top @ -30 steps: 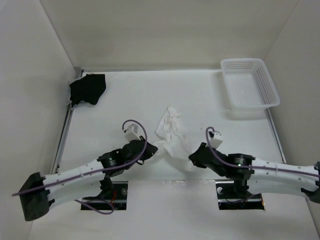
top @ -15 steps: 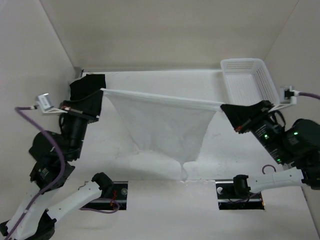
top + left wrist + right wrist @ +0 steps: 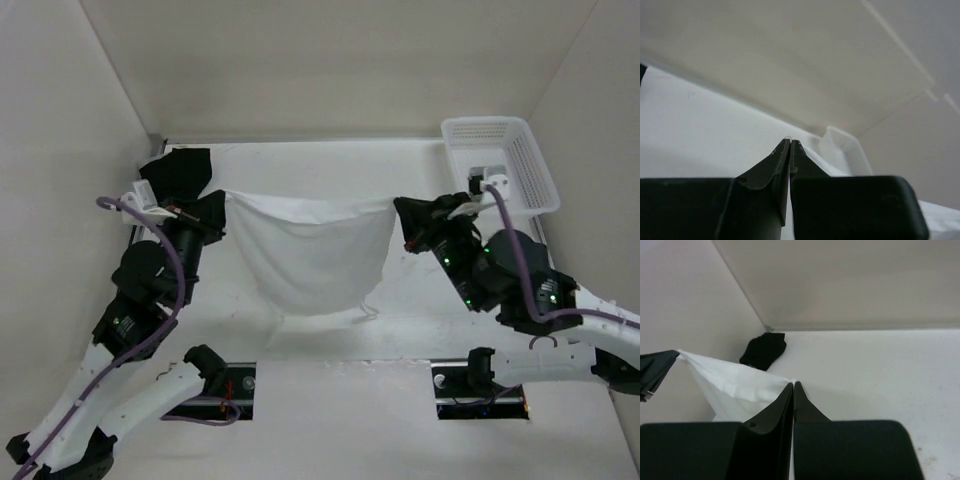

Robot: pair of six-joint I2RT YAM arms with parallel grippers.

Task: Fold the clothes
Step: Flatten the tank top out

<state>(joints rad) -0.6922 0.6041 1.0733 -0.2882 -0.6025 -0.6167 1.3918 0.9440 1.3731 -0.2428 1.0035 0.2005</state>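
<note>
The clothes (image 3: 312,252), a thin white garment, hang spread in the air between both arms over the table's middle. A small string tie dangles at the lower right corner. My left gripper (image 3: 222,200) is shut on the upper left corner. In the left wrist view its black fingertips (image 3: 790,142) pinch a sliver of the white fabric (image 3: 825,165). My right gripper (image 3: 398,206) is shut on the upper right corner. The right wrist view shows the clothes (image 3: 735,382) stretching left from the pinched tips (image 3: 793,385) toward the other gripper.
A white mesh basket (image 3: 498,166) stands at the back right, just behind my right arm. A black cloth (image 3: 176,176) lies in the back left corner, also seen as a black cloth (image 3: 763,350) from the right wrist. Walls enclose the table on three sides.
A second ago the clothes lay crumpled on the table. Both arms lifted them and pulled them taut. Since then the grippers have come closer together and lower, so the top edge sags.
</note>
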